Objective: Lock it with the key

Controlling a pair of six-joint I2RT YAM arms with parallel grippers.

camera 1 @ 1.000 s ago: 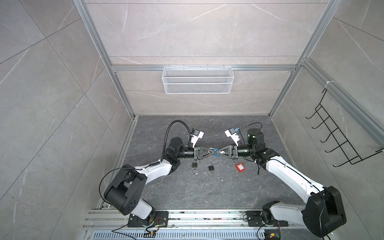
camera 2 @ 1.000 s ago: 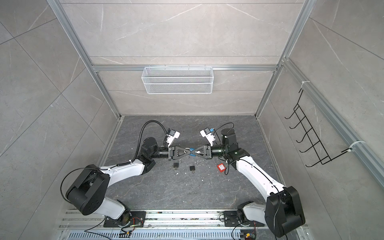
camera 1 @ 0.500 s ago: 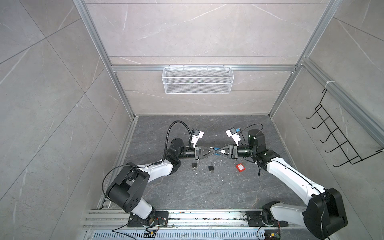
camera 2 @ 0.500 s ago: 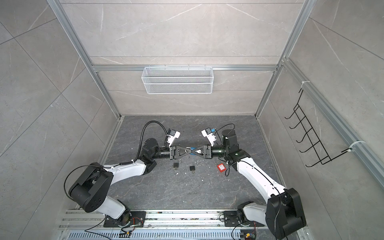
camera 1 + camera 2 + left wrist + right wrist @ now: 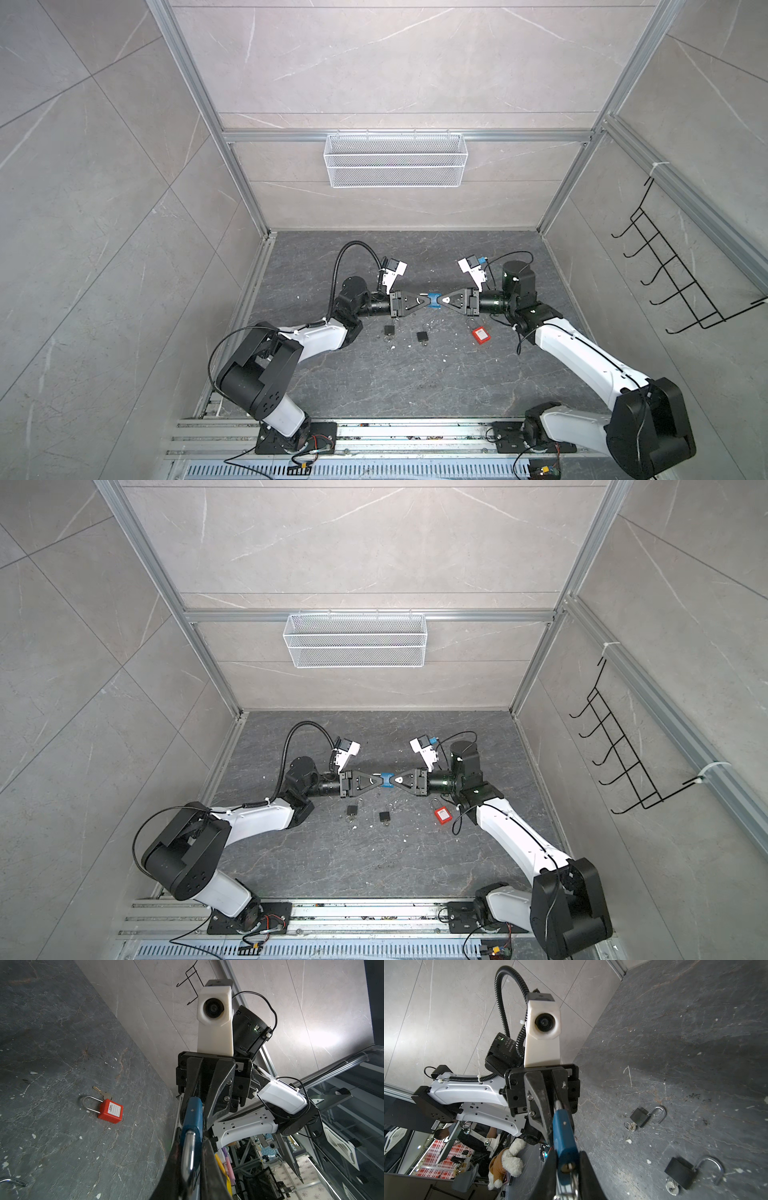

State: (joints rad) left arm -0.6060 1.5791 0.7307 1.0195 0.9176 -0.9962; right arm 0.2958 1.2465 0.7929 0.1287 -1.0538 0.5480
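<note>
Two end effectors tip to tip above the bench (image 5: 457,386), one blue padlock (image 5: 434,300) between them and clear of the surface. Left end effector (image 5: 426,300) pinched together on the steel shackle (image 5: 188,1153), fingers (image 5: 209,1169) tight against the bar on both sides. Right end effector (image 5: 444,300) closed around the keyhole end of the lock body, key (image 5: 572,1176) seated in the keyhole, key ring (image 5: 565,1191) low between the fingers (image 5: 586,1169). Hard to tell whether pressing on key or on body. Padlock level along the line of both arms, shackle toward the left, keyhole toward the right.

Nearer the arm bases in both top views, flat on the bench: first black padlock (image 5: 389,330) beneath the left end effector, second black padlock (image 5: 422,336) just beside it. Both with shackle swung open and a key in the base. Further right, near the right wrist, red padlock (image 5: 480,335) with shackle down in its body and a brass key (image 5: 99,1091) touching it. White flecks scattered over the dark stone. Well beyond, a white wire basket (image 5: 395,166) on the back wall and a black hook rack (image 5: 681,286) on the right wall.
</note>
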